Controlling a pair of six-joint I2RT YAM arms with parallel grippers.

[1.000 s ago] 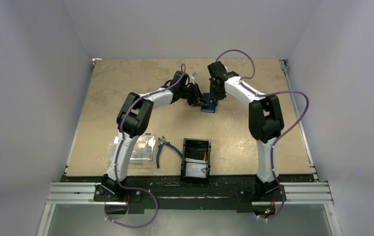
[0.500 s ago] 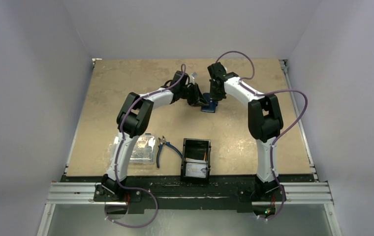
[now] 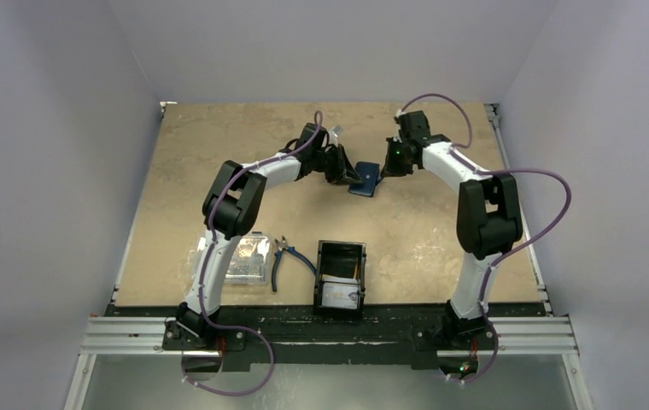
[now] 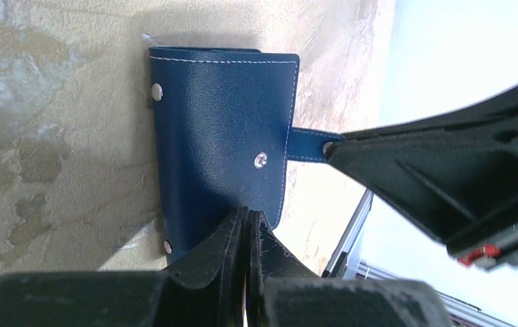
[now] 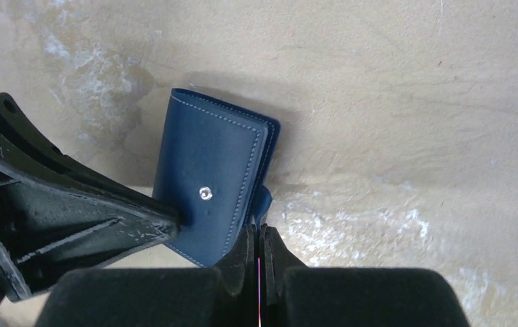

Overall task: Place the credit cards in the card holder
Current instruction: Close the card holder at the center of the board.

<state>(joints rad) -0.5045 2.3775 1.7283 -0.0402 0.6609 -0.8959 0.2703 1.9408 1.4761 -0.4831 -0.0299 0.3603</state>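
Early going! The navy blue leather folding card holder [image 3: 366, 180] sits folded shut, upper centre of the overhead view. The left gripper [image 4: 246, 221] presses down on it, and the right gripper [image 5: 259, 237] pinches its clasp strap [image 4: 304, 144]. The pale plastic credit cards [image 3: 341, 295] wait in the black open-topped tray [image 3: 318, 269] at bottom centre, none loaded yet.

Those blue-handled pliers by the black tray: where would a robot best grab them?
Probably the pliers near their metal head, where the two splayed handles meet, coming straight down from above: they lie flat on the table, and the handles spread wide further back.
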